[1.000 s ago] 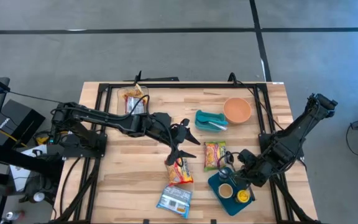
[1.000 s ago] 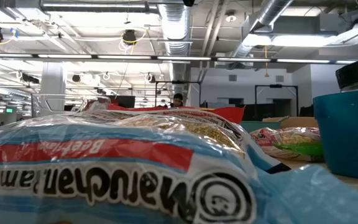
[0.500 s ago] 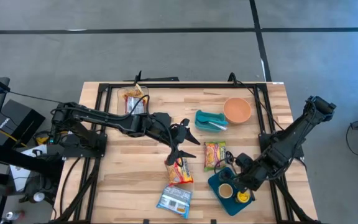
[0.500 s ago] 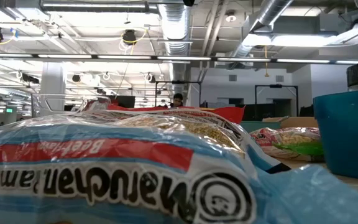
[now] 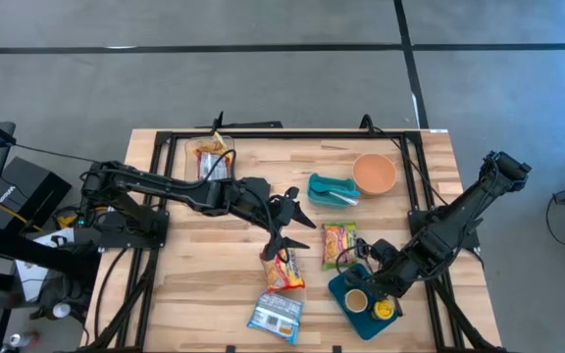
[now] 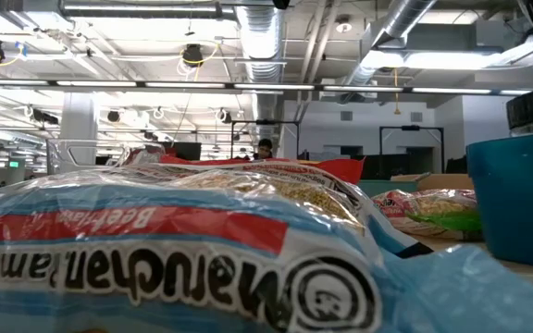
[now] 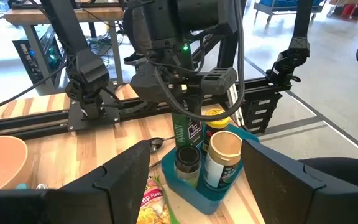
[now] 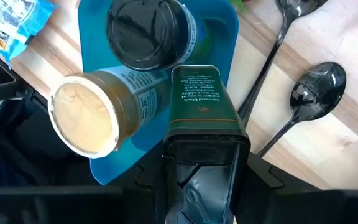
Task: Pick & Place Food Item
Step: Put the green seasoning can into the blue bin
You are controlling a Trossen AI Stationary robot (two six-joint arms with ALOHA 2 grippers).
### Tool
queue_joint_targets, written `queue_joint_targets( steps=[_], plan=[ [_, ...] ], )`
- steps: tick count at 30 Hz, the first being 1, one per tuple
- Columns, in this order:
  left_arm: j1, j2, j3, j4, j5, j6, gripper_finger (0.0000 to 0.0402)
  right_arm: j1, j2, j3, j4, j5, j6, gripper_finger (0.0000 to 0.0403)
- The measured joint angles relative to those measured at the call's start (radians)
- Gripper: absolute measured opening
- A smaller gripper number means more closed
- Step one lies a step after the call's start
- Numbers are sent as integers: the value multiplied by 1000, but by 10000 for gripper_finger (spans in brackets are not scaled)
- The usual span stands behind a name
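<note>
Honestly, almost nothing has shifted since a second ago. From my seat, the left arm reaches across the wooden table (image 5: 194, 265) exactly as before, its left gripper (image 5: 281, 238) held nearly level well above the table with the fingers spread apart and nothing between them; it has not budged. Farther back on that side a clear bag of food (image 5: 208, 157) lies near the table's far edge, and a blue ramen packet (image 5: 276, 316) sits at the near edge, filling most of the low view. Moving toward the middle, I see a teal dish (image 5: 330, 189) beside an orange bowl (image 5: 374, 174), and a green-and-red noodle packet (image 5: 338, 243) lying flat, all unmoved.

On the right, the blue tray (image 8: 92, 37) holds a black-lidded jar (image 8: 146, 32) and a tan-lidded jar (image 8: 86, 118). The right gripper (image 5: 374, 274) is clamped on a tall green spice tin (image 8: 199, 102), held upright over the tray beside the two jars. Compared with the earlier high view, that arm's elbow has drawn in slightly, and in the low view the dark cap at the right edge has shifted slightly to the right. Two dark spoons (image 8: 306, 99) lie on the wood just beside the tray.
</note>
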Motion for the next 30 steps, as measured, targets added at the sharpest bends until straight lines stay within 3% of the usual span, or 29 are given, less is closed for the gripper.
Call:
queue_joint_targets(
  steps=[30],
  plan=[
    [0,0,0,0,0,0,246,-22,98,0,39,-31,2,118]
  ],
)
